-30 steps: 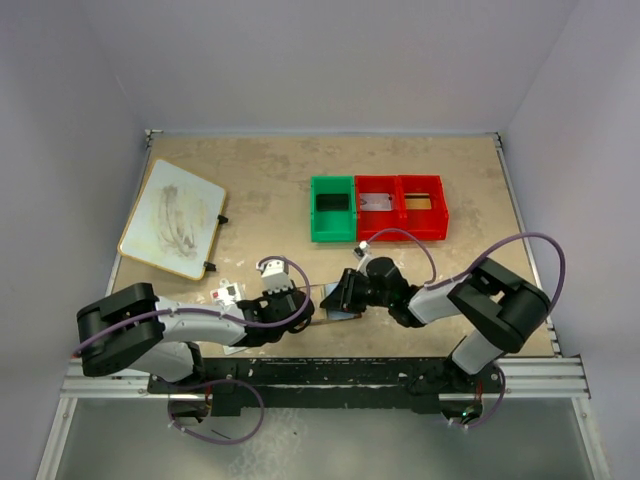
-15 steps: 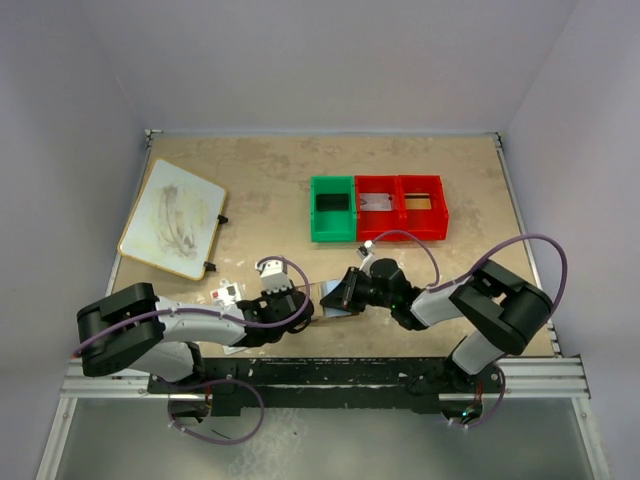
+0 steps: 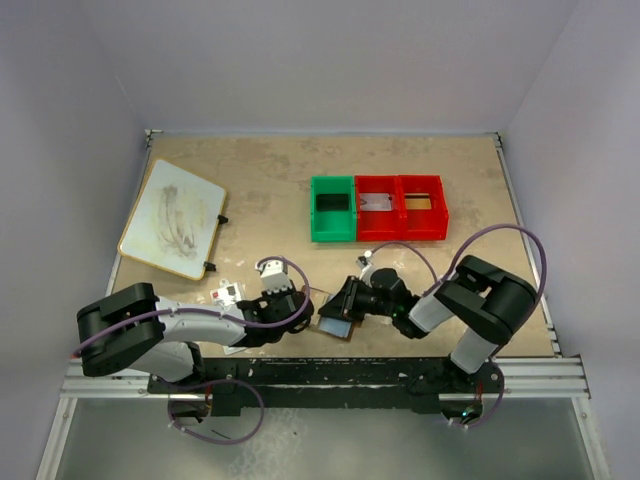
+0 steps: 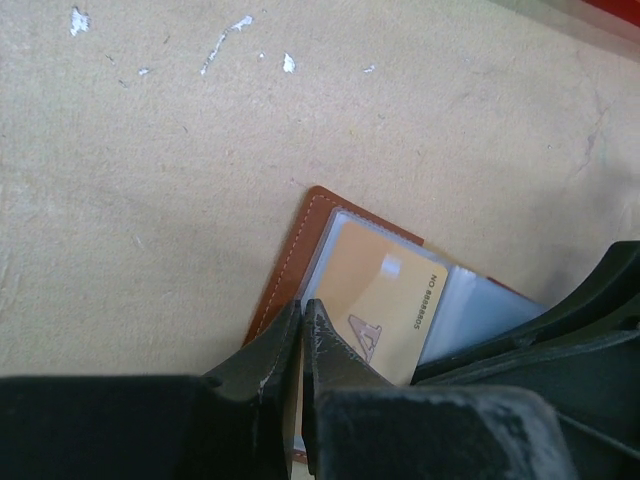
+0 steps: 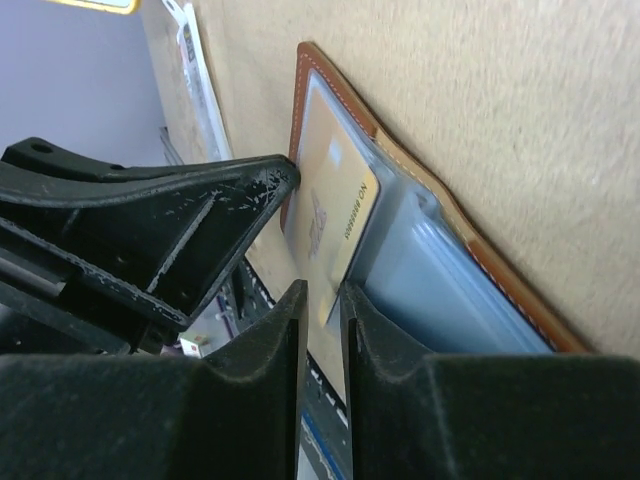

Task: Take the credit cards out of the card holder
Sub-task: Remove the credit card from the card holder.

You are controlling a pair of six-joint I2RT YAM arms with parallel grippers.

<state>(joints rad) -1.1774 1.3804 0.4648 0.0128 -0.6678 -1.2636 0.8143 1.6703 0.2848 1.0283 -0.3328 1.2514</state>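
From above, the card holder (image 3: 335, 327) lies open near the tabletop's near edge, about midway along it, with the left fingers (image 3: 303, 310) and right fingers (image 3: 346, 300) meeting over it.

Left wrist: the left fingers (image 4: 300, 335) are pressed together at the holder's brown rim, touching the golden card (image 4: 385, 300) in its clear pocket.

Right wrist: the right fingers (image 5: 298, 320) stand narrowly apart around that card's end. Whether they pinch it, I cannot tell.

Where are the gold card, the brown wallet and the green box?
gold card (image 4: 385, 310), left wrist view, its printed face.
brown wallet (image 4: 283, 262), left wrist view, its stitched leather edge.
green box (image 3: 333, 232), top view, its near wall.
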